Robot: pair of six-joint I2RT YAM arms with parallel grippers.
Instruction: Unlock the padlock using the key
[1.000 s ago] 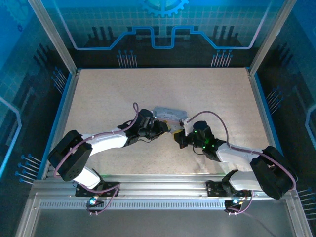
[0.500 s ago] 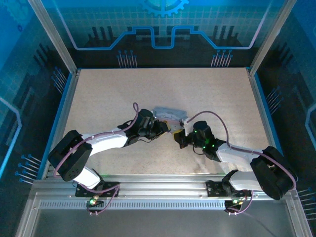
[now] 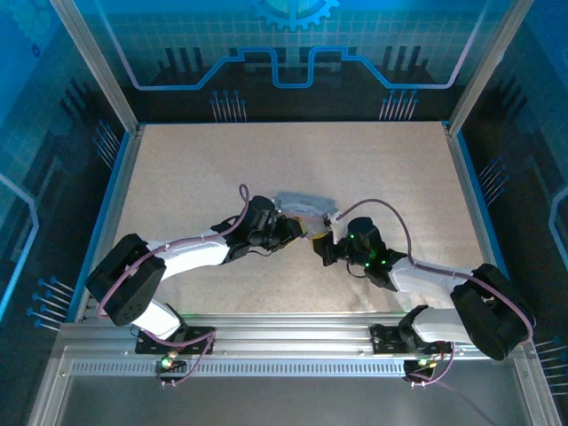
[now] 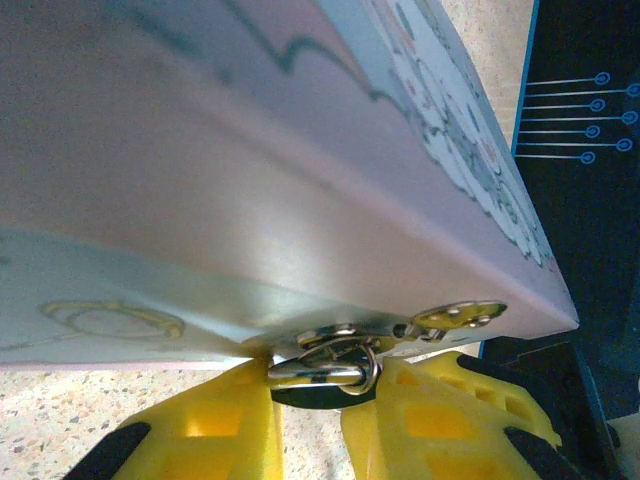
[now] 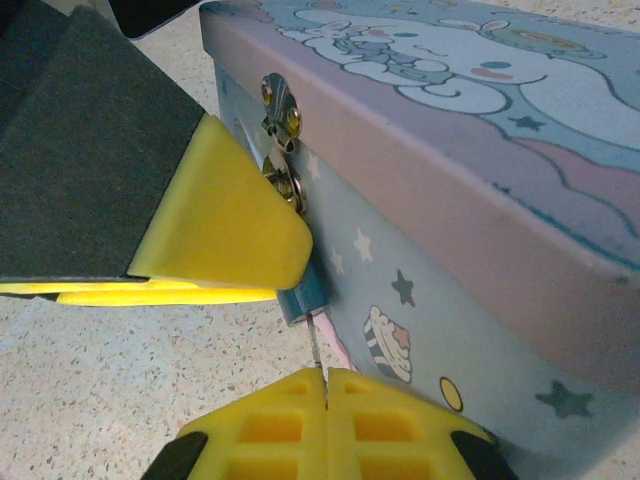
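Top external shows the left gripper (image 3: 297,232) and the right gripper (image 3: 327,247) meeting nose to nose just in front of the tin (image 3: 302,203) in the middle of the table (image 3: 195,169). I judge that one is there to steady the lock and the other to work it. Left wrist: the padlock (image 4: 312,396) hangs by its bright shackle (image 4: 325,368) from the tin's hasp (image 4: 455,317). Its small dark body is pinched between the yellow fingers (image 4: 200,430), closed on it so that it cannot swing. Right wrist: the right gripper's fingers are pressed together on the key (image 5: 316,348), of which a thin metal shaft shows, running up to the underside of the padlock's blue-grey body. Whether it is seated in the keyhole cannot be told.
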